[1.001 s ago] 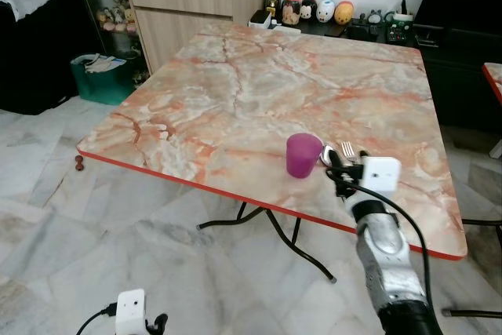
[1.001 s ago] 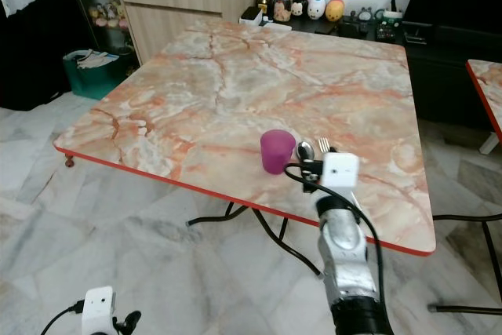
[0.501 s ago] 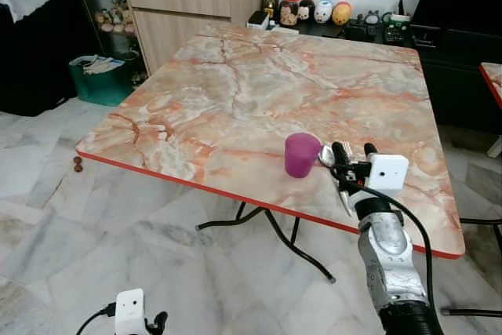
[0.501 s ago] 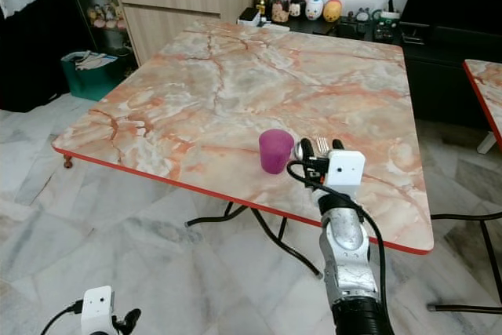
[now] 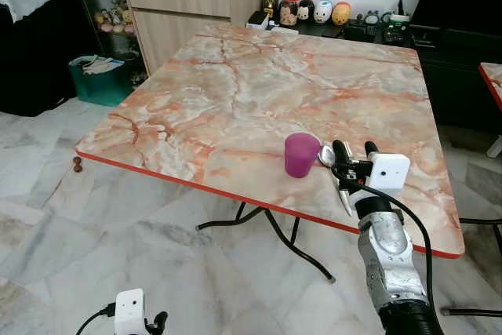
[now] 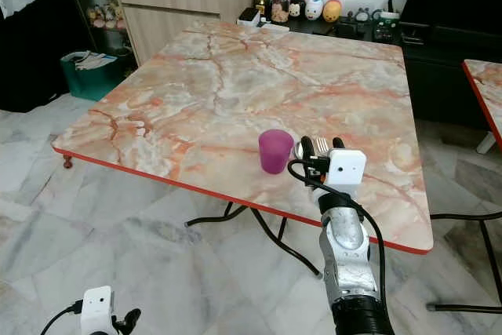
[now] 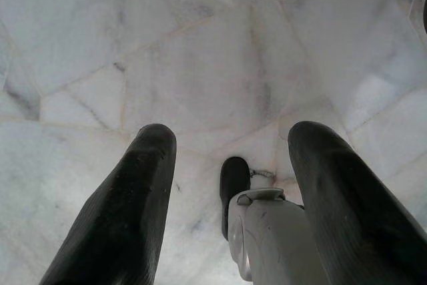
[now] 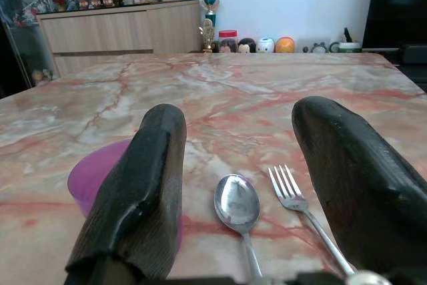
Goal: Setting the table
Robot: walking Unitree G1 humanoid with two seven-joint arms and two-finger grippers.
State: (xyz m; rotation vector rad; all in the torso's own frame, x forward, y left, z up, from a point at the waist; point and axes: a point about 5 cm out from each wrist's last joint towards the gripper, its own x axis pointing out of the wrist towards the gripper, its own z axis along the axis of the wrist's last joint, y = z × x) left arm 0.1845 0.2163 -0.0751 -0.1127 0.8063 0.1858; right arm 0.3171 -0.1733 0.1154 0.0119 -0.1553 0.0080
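A pale marble-tiled floor (image 5: 94, 264) spreads under everything, and on it stands the square surface (image 5: 259, 92), its top veined in orange and cream with a red edge, carried on thin black folding legs. Beyond its far edge a wooden cabinet (image 5: 188, 1) sits against the wall, with a row of small figurines and a red-lidded jar (image 5: 292, 5) on a low dark shelf to its right, and a green bin (image 5: 98, 76) of papers on the floor at the cabinet's left. Near the surface's front edge, toward the robot's right, a purple cup (image 5: 301, 154) stands upright. Just beside it on the right lie a spoon (image 8: 237, 206) and a fork (image 8: 293, 199), side by side with bowl and tines pointing away from the robot, apart from each other and from the cup. The right pincer (image 5: 353, 154) reaches in over the front edge right at this cutlery, its two black fingers (image 8: 143, 185) spread wide with the spoon and fork seen in the gap between them, gripping nothing. The left pincer (image 7: 230, 185) hangs low by the robot's side over the floor tiles, its fingers also parted wide and empty.
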